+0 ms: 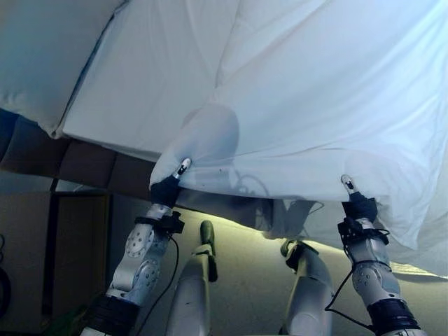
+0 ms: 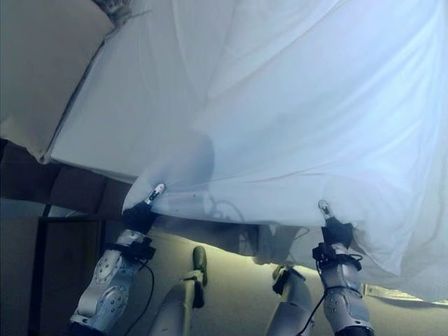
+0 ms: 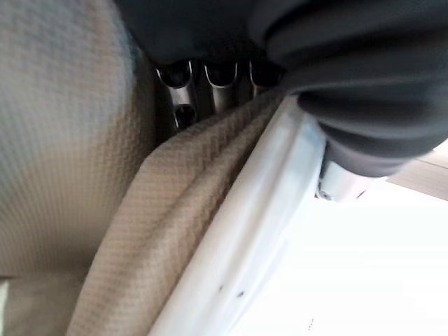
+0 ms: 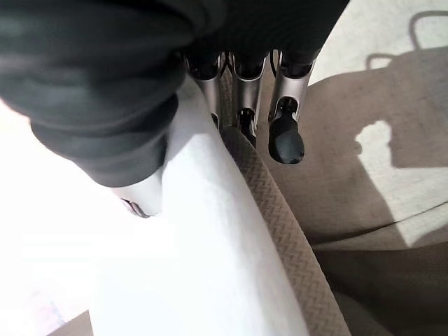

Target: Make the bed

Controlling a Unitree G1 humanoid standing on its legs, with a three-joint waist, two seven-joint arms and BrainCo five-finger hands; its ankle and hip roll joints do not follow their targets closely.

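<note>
A white cover (image 1: 315,105) with a beige waffle-textured underside (image 3: 161,231) lies spread over the bed, with only its near edge held up. My left hand (image 1: 166,190) grips its near edge at the left, the fingers (image 3: 210,84) curled into the fold of cloth. Further right, my right hand (image 1: 358,206) grips the same edge, with its fingers (image 4: 241,91) wrapped over the white and beige layers (image 4: 280,231). The white mattress (image 1: 140,84) shows under the cover at the left. The cover hides the rest of the bed.
A pale pillow (image 1: 42,56) lies at the bed's upper left corner. The dark brown bed base (image 1: 77,164) runs below the mattress edge. A brown cabinet (image 1: 77,238) stands on the floor at the lower left.
</note>
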